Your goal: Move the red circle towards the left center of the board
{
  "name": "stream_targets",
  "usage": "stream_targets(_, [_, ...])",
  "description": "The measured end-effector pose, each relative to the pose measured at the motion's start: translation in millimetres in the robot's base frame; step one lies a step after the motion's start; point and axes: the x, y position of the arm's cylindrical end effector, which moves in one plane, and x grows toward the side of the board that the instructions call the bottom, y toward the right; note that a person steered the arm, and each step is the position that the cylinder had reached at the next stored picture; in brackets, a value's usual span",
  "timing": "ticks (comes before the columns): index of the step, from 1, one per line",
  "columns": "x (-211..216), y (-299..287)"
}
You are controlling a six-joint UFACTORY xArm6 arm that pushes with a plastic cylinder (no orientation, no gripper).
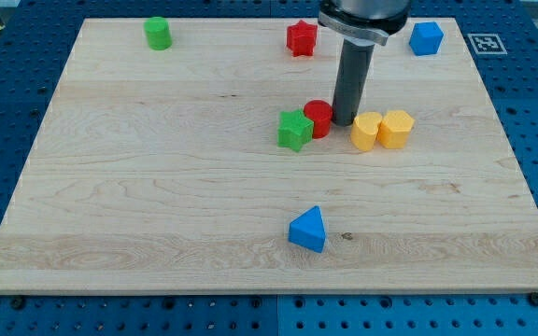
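We see the red circle (318, 118), a short, flat-topped red cylinder, standing upright on the wooden board (157, 187) a little toward the view's right and top of centre. It touches the green star (294, 130) on the view's left. Our tip (345, 122) stands just beside it on the view's right.
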Motion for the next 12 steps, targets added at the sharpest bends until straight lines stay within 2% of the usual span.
stream_targets(1, [-12, -18])
stream_targets(3, [-13, -46])
stream_targets(4, [-13, -78])
stream_targets(5, [-13, -82])
stream_targets(7, [14, -79])
stream_targets(9, [14, -105])
stream_targets(11, [-19, -153])
stream_targets(12, [-19, -176])
